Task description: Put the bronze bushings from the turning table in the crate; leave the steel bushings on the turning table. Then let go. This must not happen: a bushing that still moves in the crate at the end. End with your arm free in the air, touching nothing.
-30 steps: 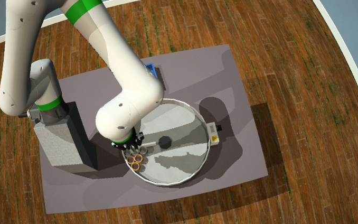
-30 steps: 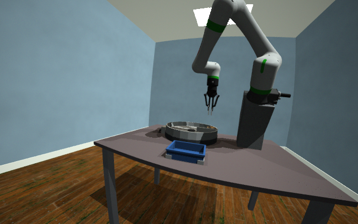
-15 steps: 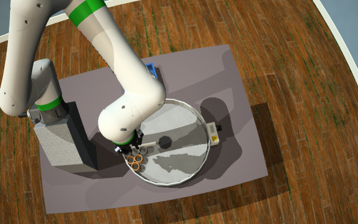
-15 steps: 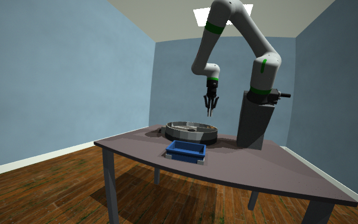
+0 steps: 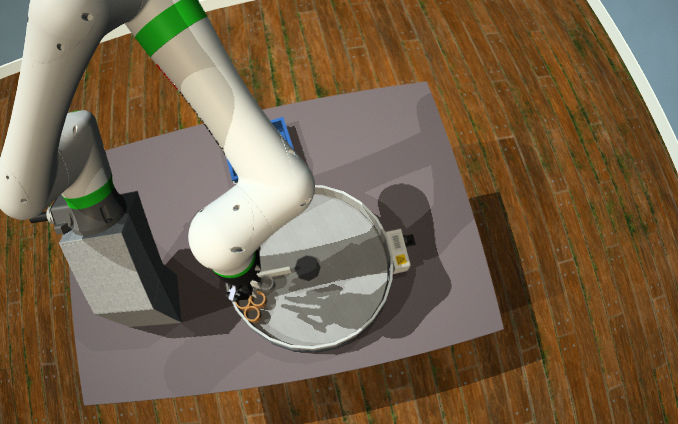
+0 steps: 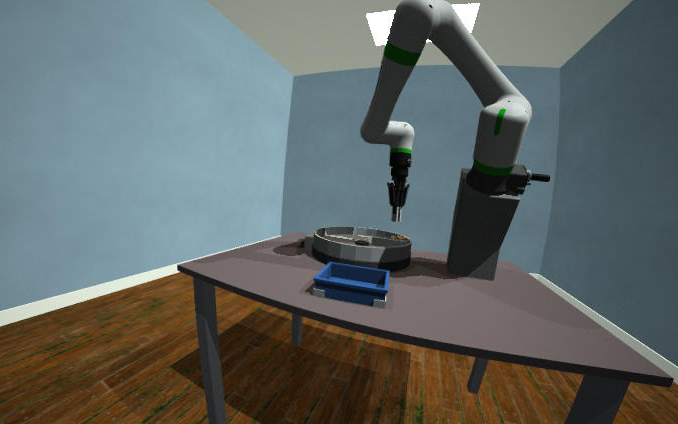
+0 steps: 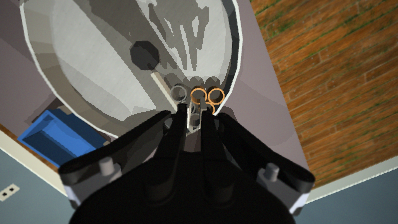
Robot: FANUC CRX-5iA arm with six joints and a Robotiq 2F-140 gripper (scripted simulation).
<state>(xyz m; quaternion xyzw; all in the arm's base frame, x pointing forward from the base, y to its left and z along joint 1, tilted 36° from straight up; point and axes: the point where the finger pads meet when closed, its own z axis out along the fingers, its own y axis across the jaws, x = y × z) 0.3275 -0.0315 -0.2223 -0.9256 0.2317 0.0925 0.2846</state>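
The gripper [image 6: 396, 217] hangs above the round turning table [image 6: 331, 251], well up in the air, in the middle of the exterior view. Its fingers are pulled nearly together, and there seems to be nothing between them. In the wrist view, three bronze rings [image 7: 209, 97] sit bunched together, touching, near the table's rim, just above the fingertips. A gray steel ring [image 7: 178, 92] sits right beside them on the left. The blue crate [image 6: 352, 282] waits on the desk in front of the turning table, and no ring can be seen in it. The rings are packed tight, so narrow fingers coming down could bump two at once, or knock the steel ring. The table may also turn and carry the rings away. Then the fingers would close on nothing.
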